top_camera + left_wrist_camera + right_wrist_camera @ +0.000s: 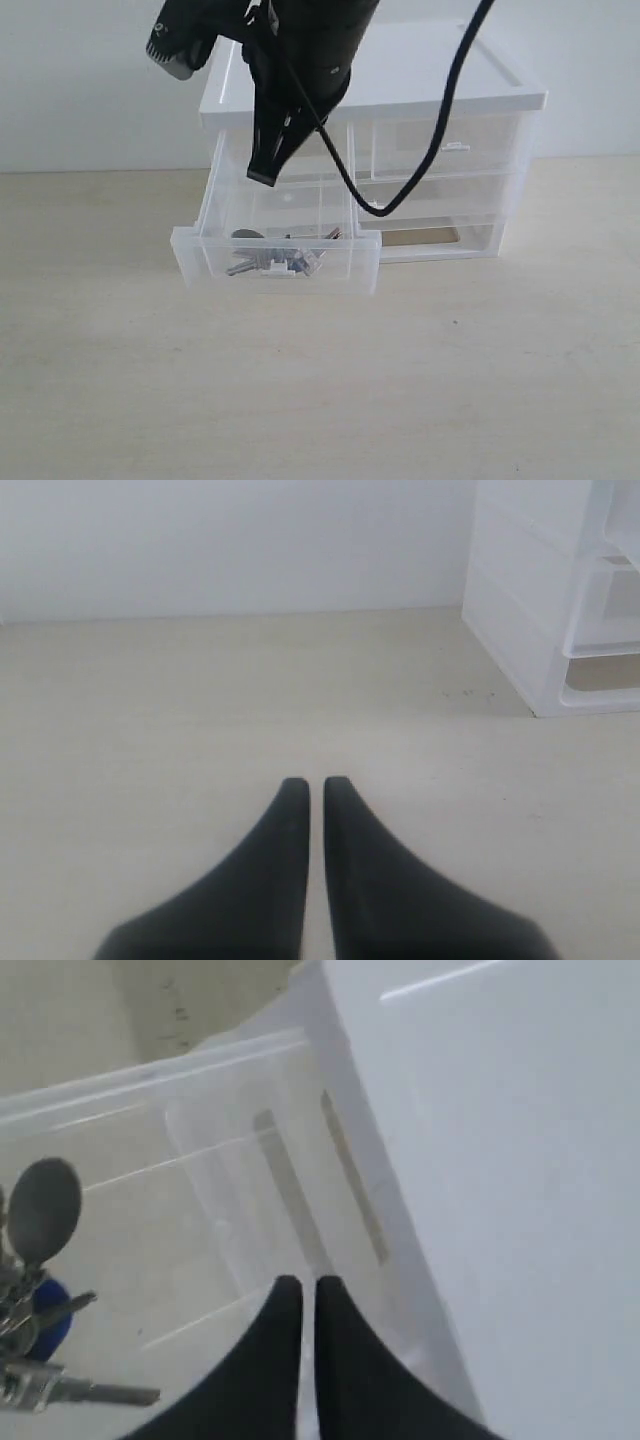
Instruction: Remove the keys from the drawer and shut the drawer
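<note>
Pale surface (480, 380) carried a white drawer unit (420, 95); its upper left drawer (195, 262) stood pulled out, the keys (272, 262) lying inside near its front. Right pincer (300, 1285) hung over it, tips together and empty; left pincer (307, 783) was pressed together too.

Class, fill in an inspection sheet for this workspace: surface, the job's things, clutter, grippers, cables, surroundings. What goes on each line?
Surface: pale wood-look table.
Job's things: keys lie inside the drawer, which stands pulled out at the upper left of the drawer unit.
Clutter: nothing seen.
Grippers: right gripper shut and empty, over the open drawer, not touching the keys; left gripper shut and empty, over the table, off to the unit's side.
Cables: black cable loops down across the drawer unit's front.
Surroundings: plain white wall behind.
</note>
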`<state>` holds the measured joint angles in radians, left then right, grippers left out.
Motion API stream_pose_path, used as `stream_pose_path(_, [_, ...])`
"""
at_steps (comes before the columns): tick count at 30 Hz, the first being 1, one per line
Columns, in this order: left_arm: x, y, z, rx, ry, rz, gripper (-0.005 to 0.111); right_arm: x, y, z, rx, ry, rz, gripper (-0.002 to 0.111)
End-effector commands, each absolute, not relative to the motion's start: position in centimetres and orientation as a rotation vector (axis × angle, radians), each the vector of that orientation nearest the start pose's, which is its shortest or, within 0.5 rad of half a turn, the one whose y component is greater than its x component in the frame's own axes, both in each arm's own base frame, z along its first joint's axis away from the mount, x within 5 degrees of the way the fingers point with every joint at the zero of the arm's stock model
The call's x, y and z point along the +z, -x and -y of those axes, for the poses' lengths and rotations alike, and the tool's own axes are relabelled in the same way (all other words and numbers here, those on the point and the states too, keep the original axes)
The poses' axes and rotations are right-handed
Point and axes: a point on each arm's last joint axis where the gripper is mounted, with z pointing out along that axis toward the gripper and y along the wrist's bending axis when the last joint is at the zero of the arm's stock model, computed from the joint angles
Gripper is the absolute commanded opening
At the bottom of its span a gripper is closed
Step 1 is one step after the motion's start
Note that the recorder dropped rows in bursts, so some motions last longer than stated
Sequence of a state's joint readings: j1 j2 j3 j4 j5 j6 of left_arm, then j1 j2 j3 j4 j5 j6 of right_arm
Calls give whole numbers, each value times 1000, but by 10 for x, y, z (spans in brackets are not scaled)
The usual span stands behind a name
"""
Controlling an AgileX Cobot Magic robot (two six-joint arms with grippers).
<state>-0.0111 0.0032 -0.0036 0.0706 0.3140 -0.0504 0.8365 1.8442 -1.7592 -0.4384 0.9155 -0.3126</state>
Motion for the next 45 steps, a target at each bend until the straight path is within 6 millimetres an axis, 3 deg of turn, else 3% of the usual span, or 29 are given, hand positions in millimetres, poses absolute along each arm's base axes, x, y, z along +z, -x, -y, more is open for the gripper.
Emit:
stream_pose_path(1, [185,-54,-1,17,3,-1799,4,334,-328,-290,-290,1304,-1876,0])
stream_pose_path(5, [185,-54,-1,17,3,-1799,4,329,-350,-281,-239,1153,-1900,0])
stream_pose_path(11, [185,-54,-1,17,3,-1799,4,316,-366,-269,-242,1118,-1950,0])
stream_pose_path(17, [185,-54,-1,17,3,-1799,4,324,-364,-270,-216,1102,-1925,0])
stream_pose_path(22, [185,-54,-1,17,3,-1799,4,346,-341,-271,-53,1085,-1971,0])
stream_pose_path(26, [185,-54,-1,17,3,-1799,4,342,-331,-274,50,1177,-2025,0])
stream_pose_path(33, [185,-54,-1,17,3,-1799,4,318,-347,-278,-35,1190,-2036,0])
stream_pose_path(41, [185,-54,-1,17,3,-1799,4,322,-362,-280,-98,1076,-1911,0])
stream_pose_path(45, [185,-54,-1,17,3,-1799,4,312,-375,-277,-80,1033,-1920,0])
